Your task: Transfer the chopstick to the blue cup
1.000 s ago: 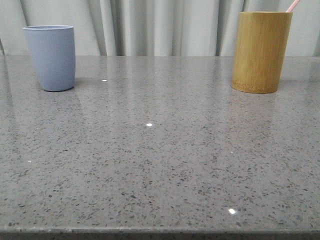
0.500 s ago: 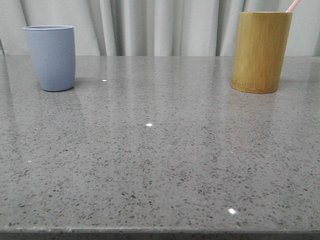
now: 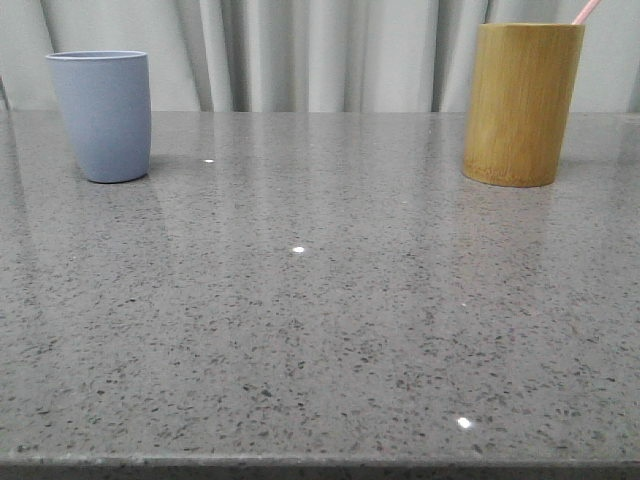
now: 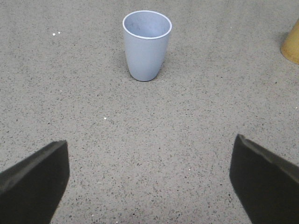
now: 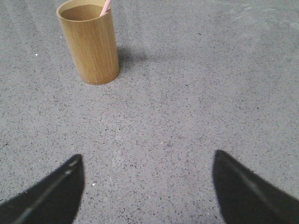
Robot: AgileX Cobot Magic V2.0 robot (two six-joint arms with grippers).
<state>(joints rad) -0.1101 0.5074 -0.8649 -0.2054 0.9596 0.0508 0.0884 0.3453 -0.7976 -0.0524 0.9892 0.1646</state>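
Note:
The blue cup (image 3: 101, 115) stands upright at the back left of the grey speckled table (image 3: 320, 300); the left wrist view looks down into its hollow (image 4: 146, 44). A pale pink chopstick (image 3: 585, 11) pokes out of the yellow-brown bamboo holder (image 3: 522, 103) at the back right, and its tip (image 5: 105, 7) leans on the holder's rim (image 5: 89, 43). My left gripper (image 4: 149, 175) is open, well short of the cup, with bare table between its fingers. Open too, my right gripper (image 5: 148, 184) hangs some way back from the holder.
Pale grey curtains (image 3: 320, 55) hang behind the table's far edge. An edge of the bamboo holder (image 4: 292, 44) shows off to one side in the left wrist view. The table's front edge (image 3: 320, 465) runs along the bottom of the front view.

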